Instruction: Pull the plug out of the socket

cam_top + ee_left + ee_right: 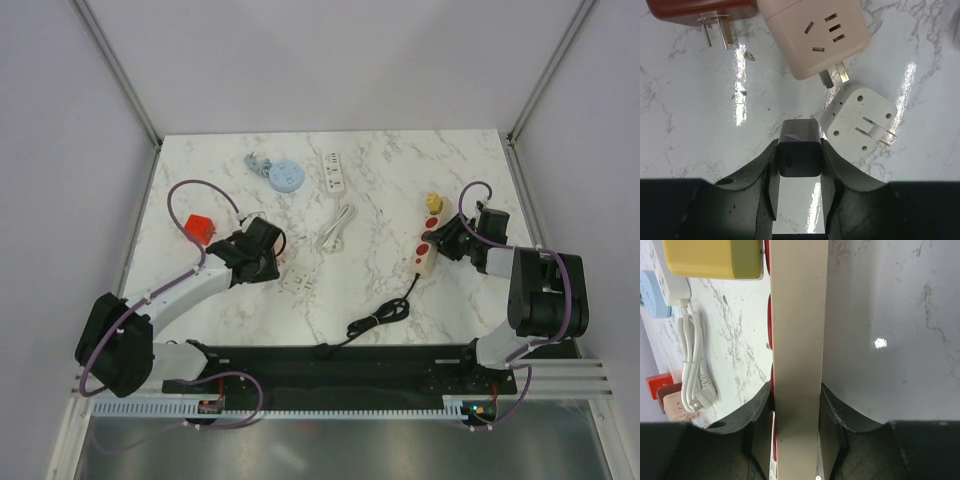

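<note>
A cream power strip with red sockets lies at the right of the marble table. A yellow plug sits in its far end. My right gripper is shut across the strip's body, with the yellow plug beyond the fingers, untouched. My left gripper is at centre-left, shut on a small dark charger block just above or on the table; I cannot tell which.
Beside the left gripper lie a pinkish adapter, a white adapter and a red-brown adapter. A red cube, a blue round disc, a white power strip with coiled cable, and the strip's black cord lie about.
</note>
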